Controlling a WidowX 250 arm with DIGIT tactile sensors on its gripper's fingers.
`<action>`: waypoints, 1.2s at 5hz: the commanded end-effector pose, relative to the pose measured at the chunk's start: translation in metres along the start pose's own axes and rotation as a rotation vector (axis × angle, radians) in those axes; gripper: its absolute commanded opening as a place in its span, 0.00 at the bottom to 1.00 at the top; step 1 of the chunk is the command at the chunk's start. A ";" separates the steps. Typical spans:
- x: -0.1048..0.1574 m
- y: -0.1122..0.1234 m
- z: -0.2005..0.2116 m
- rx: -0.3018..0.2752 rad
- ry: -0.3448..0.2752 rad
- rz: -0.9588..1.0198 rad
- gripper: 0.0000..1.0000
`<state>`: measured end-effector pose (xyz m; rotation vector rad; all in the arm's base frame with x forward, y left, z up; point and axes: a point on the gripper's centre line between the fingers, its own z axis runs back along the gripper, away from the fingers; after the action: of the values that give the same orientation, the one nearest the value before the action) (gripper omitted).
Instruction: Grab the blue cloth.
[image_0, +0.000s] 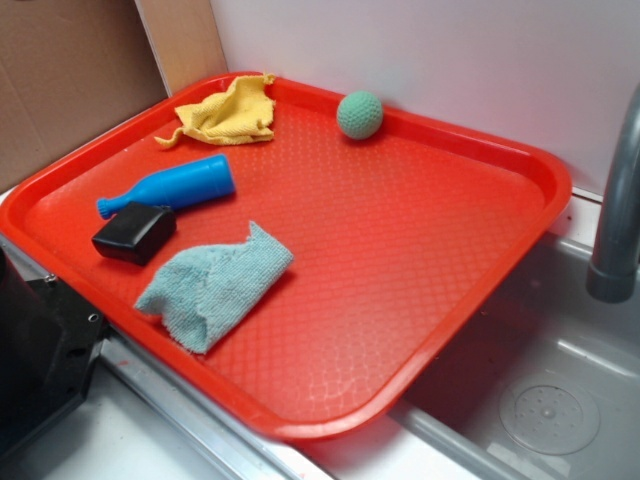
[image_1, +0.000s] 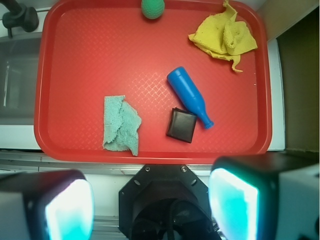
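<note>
The blue cloth (image_0: 215, 285) (image_1: 120, 124), a pale teal fuzzy rag with frayed edges, lies crumpled flat near the front edge of the red tray (image_0: 400, 250) (image_1: 100, 50). In the wrist view my gripper (image_1: 152, 205) hangs high above the robot base, off the tray's near edge. It is open, its two cyan-lit pads (image_1: 70, 212) far apart with nothing between them. The cloth is well ahead of the gripper and a little left. In the exterior view the gripper is out of sight.
A black box (image_0: 133, 233) (image_1: 181, 125) and a bright blue bottle (image_0: 170, 187) (image_1: 190, 96) lie beside the cloth. A yellow cloth (image_0: 228, 112) (image_1: 223, 36) and a green ball (image_0: 360, 114) sit at the tray's far side. Faucet (image_0: 615, 220) and sink (image_0: 540, 400) flank the tray.
</note>
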<state>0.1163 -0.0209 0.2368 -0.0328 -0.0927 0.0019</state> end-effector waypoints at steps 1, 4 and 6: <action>0.000 0.000 0.000 0.000 0.000 0.000 1.00; 0.000 -0.018 -0.073 -0.011 -0.008 0.179 1.00; 0.008 -0.024 -0.148 0.008 0.057 0.152 1.00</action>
<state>0.1361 -0.0468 0.0854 -0.0212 -0.0078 0.1691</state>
